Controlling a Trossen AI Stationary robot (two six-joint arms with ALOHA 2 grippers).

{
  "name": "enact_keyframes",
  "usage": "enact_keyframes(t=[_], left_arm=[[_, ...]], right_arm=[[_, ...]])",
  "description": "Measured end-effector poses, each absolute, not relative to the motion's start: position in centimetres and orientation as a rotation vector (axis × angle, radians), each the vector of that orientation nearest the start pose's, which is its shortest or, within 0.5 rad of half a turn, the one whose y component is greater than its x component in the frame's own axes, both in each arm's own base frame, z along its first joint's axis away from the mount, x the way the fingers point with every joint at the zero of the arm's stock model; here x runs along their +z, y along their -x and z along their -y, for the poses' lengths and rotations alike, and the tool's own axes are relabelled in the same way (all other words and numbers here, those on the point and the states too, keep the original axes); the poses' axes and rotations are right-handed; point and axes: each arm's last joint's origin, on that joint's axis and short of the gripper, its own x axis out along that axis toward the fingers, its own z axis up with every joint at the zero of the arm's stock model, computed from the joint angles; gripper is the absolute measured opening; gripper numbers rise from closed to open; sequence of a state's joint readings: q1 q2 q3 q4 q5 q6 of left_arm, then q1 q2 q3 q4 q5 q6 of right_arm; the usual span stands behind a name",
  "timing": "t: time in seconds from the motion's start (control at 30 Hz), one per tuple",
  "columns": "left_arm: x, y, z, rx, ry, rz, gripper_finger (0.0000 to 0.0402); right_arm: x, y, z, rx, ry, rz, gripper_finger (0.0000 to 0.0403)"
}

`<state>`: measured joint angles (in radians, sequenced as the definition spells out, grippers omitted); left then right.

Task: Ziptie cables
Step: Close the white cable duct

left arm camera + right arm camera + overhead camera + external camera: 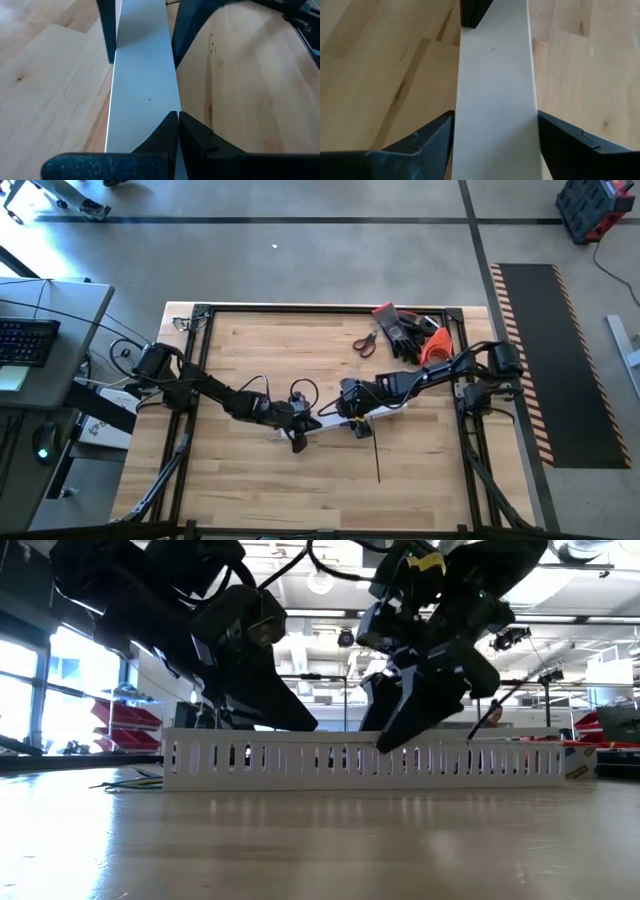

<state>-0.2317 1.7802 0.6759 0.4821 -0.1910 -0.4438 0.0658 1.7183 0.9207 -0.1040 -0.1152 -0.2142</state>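
A long white slotted channel (360, 758) lies on the wooden table, its smooth top face (145, 75) up. My left gripper (178, 119) is shut, with its tips on that face near the channel's left part (298, 430). My right gripper (495, 125) straddles the channel farther right (355, 418), one finger along each long side, jaws wide. A few thin cables (130, 782) lie flat on the table beyond the channel's left end; no gripper touches them. My left gripper sets its shut fingertips (170, 125) on the channel's top face (150, 100), close to one long edge. It comes slanting down from the table's left. The channel lies flat on the table. My right gripper's fingers (440, 132) stand close against the channel's long sides (462, 120); whether they touch it, I cannot tell.
A thin dark strand (377, 460) sticks up from the channel toward the front. Red-handled scissors (365, 343), black gloves (405, 330) and an orange tool (435, 345) sit at the far right. A black frame (330, 308) runs around the table.
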Motion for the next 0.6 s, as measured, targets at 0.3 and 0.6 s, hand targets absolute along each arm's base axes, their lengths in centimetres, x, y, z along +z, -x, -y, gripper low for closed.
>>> enact_keyframes(t=[0.3,0.6], left_arm=[[11.3,-30.9,6.8,0.096,0.298,-0.606,0.0],[11.3,-30.9,7.1,0.091,0.294,-0.606,0.0]], right_arm=[[19.6,-30.7,-2.2,0.203,0.167,-0.886,0.0237],[19.7,-26.6,-0.6,0.069,0.086,-0.953,0.0212]])
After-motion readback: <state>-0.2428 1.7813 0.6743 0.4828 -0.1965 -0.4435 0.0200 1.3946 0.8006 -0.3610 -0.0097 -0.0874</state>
